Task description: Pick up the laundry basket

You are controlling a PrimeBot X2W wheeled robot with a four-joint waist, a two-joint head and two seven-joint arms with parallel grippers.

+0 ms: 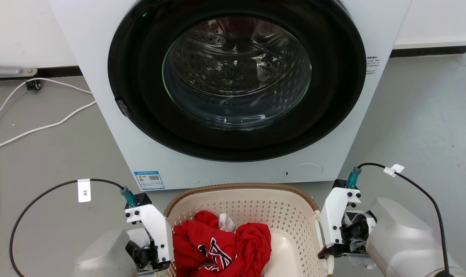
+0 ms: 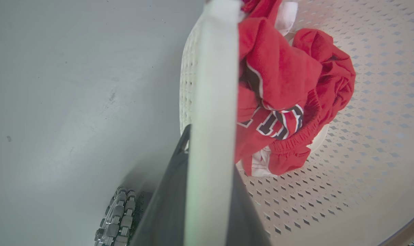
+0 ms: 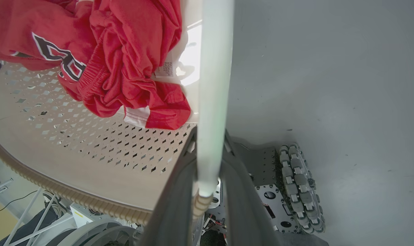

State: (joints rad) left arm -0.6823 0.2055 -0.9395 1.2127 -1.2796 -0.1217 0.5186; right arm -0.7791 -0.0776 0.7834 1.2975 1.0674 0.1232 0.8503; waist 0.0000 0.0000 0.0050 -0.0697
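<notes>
The laundry basket (image 1: 256,207) is cream-white and perforated with a brown woven rim, and it sits at the bottom centre of the head view in front of the washing machine. A red garment (image 1: 217,246) with dark lettering lies bunched inside it. My left gripper (image 1: 156,259) is at the basket's left side. In the left wrist view the left gripper (image 2: 210,150) is shut on the white loop handle (image 2: 214,85). My right gripper (image 1: 327,252) is at the right side. In the right wrist view the right gripper (image 3: 210,136) is shut on the other white handle (image 3: 214,68).
The white washing machine (image 1: 83,46) stands directly behind the basket with its round glass door (image 1: 237,73) closed. White cables (image 1: 44,127) trail over the grey floor at the left. My base's roller wheels (image 3: 301,191) sit out beyond the basket's left and right sides.
</notes>
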